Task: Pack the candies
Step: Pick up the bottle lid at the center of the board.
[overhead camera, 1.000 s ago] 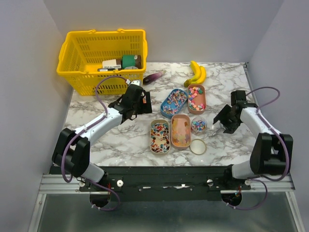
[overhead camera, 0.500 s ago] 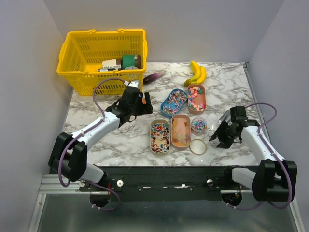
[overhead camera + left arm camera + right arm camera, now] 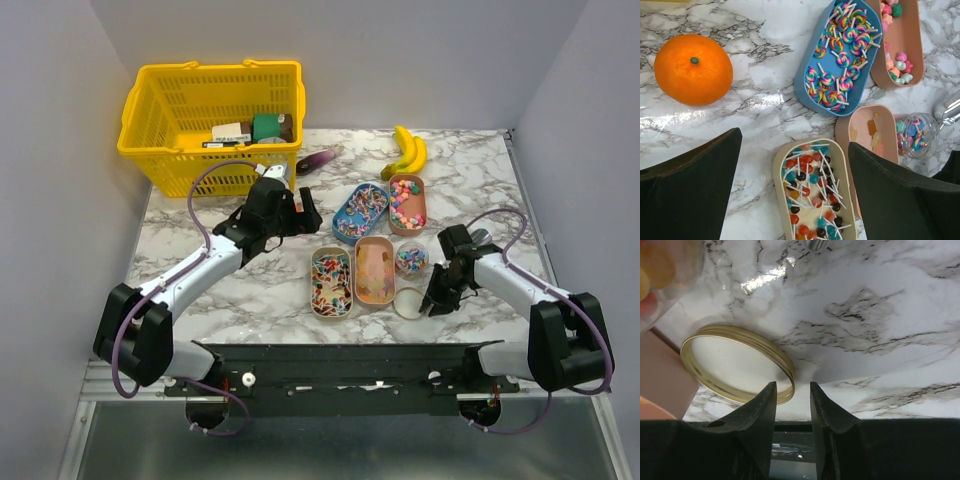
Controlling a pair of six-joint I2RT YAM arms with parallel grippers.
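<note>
The candies lie in four trays: swirl lollipops in a blue tray (image 3: 360, 211) (image 3: 837, 60), pink and green sweets in a pink tray (image 3: 407, 203) (image 3: 900, 40), ball lollipops in a beige tray (image 3: 331, 281) (image 3: 815, 190), and flat pieces in a second pink tray (image 3: 374, 269). A small glass jar (image 3: 411, 259) (image 3: 915, 135) holds a few sweets. Its gold lid (image 3: 409, 302) (image 3: 737, 365) lies flat on the table. My right gripper (image 3: 437, 298) (image 3: 792, 387) is low at the lid, narrowly open, its jaws either side of the lid's right rim. My left gripper (image 3: 302, 215) (image 3: 795, 142) is wide open and empty above the beige tray's far end.
An orange (image 3: 693, 69) lies left of the blue tray. Bananas (image 3: 408, 150) and a purple eggplant (image 3: 318, 159) lie at the back. A yellow basket (image 3: 150, 110) holding boxes stands at the back left. The table's near edge is just behind my right fingers (image 3: 757, 410).
My right arm has swung left and toward the near edge, from the table's right side down to the gold lid. My left gripper has shifted slightly toward the trays.
</note>
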